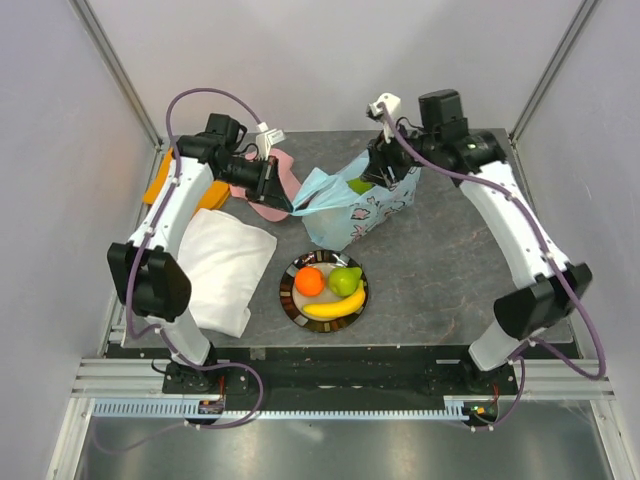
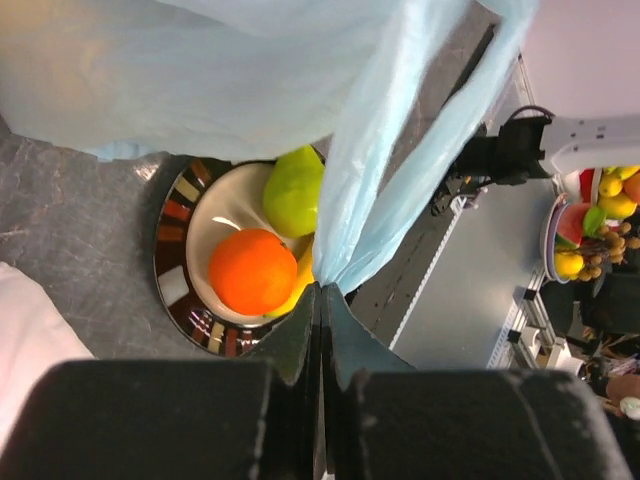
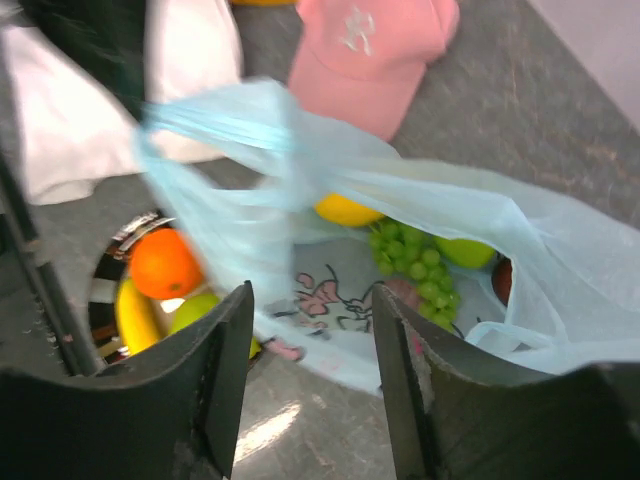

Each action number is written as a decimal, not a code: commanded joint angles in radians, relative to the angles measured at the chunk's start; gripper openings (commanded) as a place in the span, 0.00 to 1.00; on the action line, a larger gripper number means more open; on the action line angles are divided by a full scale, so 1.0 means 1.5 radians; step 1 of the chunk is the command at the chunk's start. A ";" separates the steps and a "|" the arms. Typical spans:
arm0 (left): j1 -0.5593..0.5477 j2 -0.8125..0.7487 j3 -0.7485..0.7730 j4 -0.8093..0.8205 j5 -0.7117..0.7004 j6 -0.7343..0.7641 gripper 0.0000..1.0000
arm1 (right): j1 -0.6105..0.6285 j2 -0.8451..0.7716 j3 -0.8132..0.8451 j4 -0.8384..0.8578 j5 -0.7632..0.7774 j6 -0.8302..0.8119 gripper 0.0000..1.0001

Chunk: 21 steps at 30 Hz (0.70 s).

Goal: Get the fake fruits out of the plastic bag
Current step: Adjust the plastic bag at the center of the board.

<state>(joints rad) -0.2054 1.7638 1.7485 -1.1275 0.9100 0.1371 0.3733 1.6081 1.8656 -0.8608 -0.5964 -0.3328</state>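
- The plastic bag (image 2: 385, 150) is pinched by its handle in the left hand (image 2: 320, 292), so its mouth is held open.
- The right hand (image 3: 312, 300) is poised above the bag, jaws apart, empty.

Light-blue plastic bag (image 1: 352, 208) open, grapes (image 3: 410, 265), yellow fruit (image 3: 345, 210) inside; orange (image 1: 310, 282), pear (image 1: 346, 280), banana (image 1: 335, 308) on plate (image 1: 288, 297)

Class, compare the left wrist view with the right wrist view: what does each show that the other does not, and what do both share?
Only the left wrist view: more fruit beyond the table. Only the right wrist view: inside the bag, green grapes, a yellow fruit and a green apple, plus a pink cap. Both: the bag, its handle in the left jaws, the plate with the orange, pear and banana; the white cloth.
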 commanded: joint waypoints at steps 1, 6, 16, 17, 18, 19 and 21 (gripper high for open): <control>-0.003 -0.069 -0.016 -0.054 -0.022 0.077 0.01 | -0.001 0.099 -0.062 0.046 0.103 0.010 0.51; -0.003 -0.048 0.007 -0.158 -0.142 0.179 0.02 | -0.005 0.053 -0.247 0.024 0.208 -0.076 0.38; -0.014 0.089 0.208 -0.167 -0.197 0.195 0.02 | -0.030 0.062 -0.351 0.148 0.263 -0.025 0.42; -0.016 0.119 0.298 -0.166 -0.194 0.197 0.02 | -0.030 0.079 -0.332 0.162 0.271 -0.013 0.43; -0.019 0.170 0.347 -0.167 -0.189 0.199 0.02 | -0.030 0.124 -0.309 0.170 0.279 -0.002 0.44; -0.024 0.205 0.397 -0.167 -0.183 0.200 0.02 | -0.030 0.148 -0.257 0.177 0.296 0.006 0.45; -0.030 0.277 0.539 -0.152 -0.185 0.194 0.02 | -0.041 0.207 -0.212 0.185 0.330 0.048 0.45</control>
<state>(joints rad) -0.2287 2.0308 2.2673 -1.3605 0.6285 0.3866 0.3290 1.7733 1.3842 -0.7151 -0.2008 -0.3649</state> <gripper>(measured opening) 0.022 0.445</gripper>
